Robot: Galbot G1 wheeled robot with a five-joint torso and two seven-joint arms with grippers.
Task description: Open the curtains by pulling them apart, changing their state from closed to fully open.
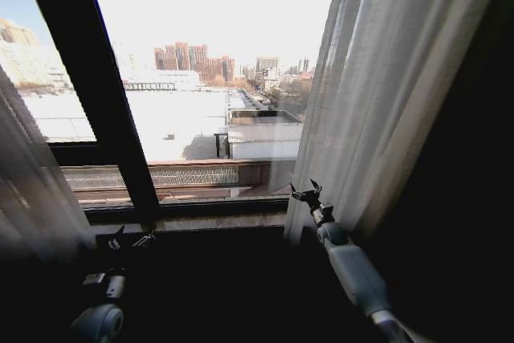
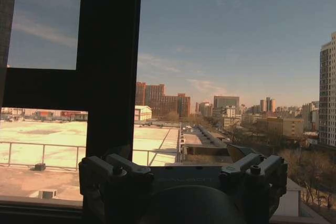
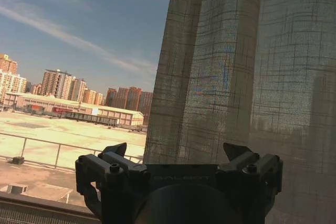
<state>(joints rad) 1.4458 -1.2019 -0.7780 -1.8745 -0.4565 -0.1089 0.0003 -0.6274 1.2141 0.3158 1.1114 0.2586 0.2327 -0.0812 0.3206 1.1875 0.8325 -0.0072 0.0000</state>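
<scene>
The right gripper (image 1: 306,192), jaws spread, is raised at the right curtain's (image 1: 361,94) inner edge, seemingly to push it aside; the left gripper (image 1: 128,238), also spread, is held low.

Right arm (image 1: 357,275): rounded silver-grey shell narrowing to a black wrist. Each end effector (image 3: 178,153) is matte black, blocky, with pointed fingertips (image 3: 116,149) and round screw heads.

The curtains (image 1: 377,94) were sheer white with long vertical pleats, showing a fine beige grid weave up close. The window frame (image 1: 96,94) was black, and the right gripper (image 1: 309,192) was dark.
</scene>
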